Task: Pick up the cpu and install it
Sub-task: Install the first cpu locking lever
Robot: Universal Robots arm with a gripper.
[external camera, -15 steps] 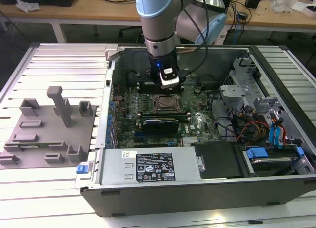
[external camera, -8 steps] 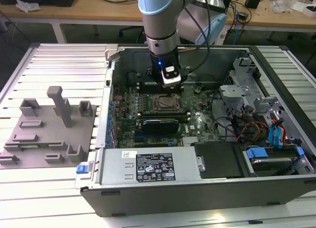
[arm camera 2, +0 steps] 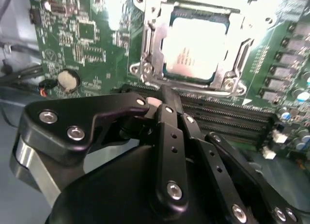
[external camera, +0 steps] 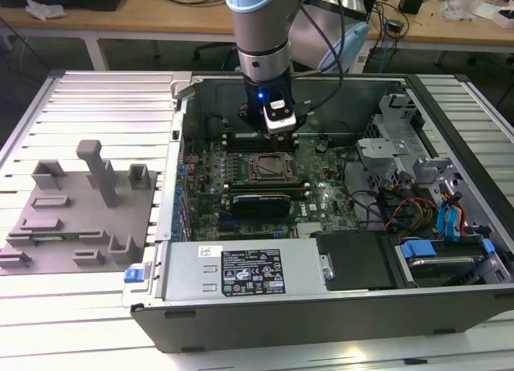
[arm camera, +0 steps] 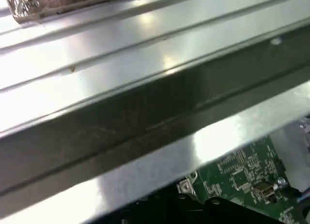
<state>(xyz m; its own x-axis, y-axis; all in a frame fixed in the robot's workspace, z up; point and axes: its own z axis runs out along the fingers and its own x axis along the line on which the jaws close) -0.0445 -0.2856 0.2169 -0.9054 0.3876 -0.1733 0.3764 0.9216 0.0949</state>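
I saw cpu (arm camera 2: 196,49) already seated in socket frame (arm camera 2: 150,44), at pincer's (arm camera 2: 164,95) twelve o'clock in second wrist view. Pincer closed, empty, so presumably released after placement.

The first wrist view shows ribbed metal panels (arm camera: 97,64) crossed by a dark chassis rail (arm camera: 145,122). A green circuit board (arm camera: 242,175) lies beyond the rail's bright edge.

silver-topped cpu (arm camera 2: 197,48), flat, seated in socket frame (arm camera 2: 148,44)
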